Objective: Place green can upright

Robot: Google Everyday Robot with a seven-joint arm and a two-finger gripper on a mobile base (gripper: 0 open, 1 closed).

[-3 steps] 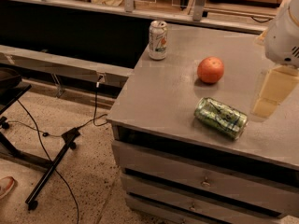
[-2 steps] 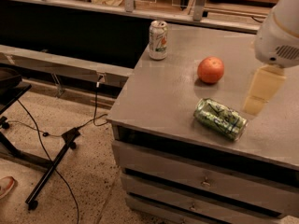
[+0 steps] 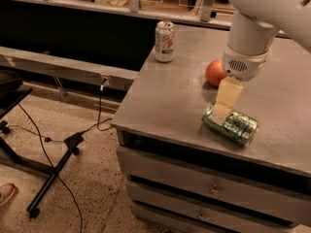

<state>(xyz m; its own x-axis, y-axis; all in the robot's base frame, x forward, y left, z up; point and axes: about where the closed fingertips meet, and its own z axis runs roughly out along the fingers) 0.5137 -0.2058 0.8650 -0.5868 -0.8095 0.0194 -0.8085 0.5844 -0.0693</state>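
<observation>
The green can (image 3: pixel 239 126) lies on its side near the front edge of the grey cabinet top (image 3: pixel 170 101), its silver top pointing left. My gripper (image 3: pixel 221 112) hangs down from the white arm (image 3: pixel 248 38) and sits right over the can's left end, hiding part of it. I cannot tell if it touches the can.
An orange fruit (image 3: pixel 213 73) sits just behind the can, partly hidden by the arm. A white-silver can (image 3: pixel 164 41) stands upright at the back left corner. Drawers (image 3: pixel 209 191) run below the top. Cables and a black stand (image 3: pixel 53 174) lie on the floor at left.
The arm has moved left and down, from beside the can's right end to over its left end. The can, the fruit and the white-silver can have not moved.
</observation>
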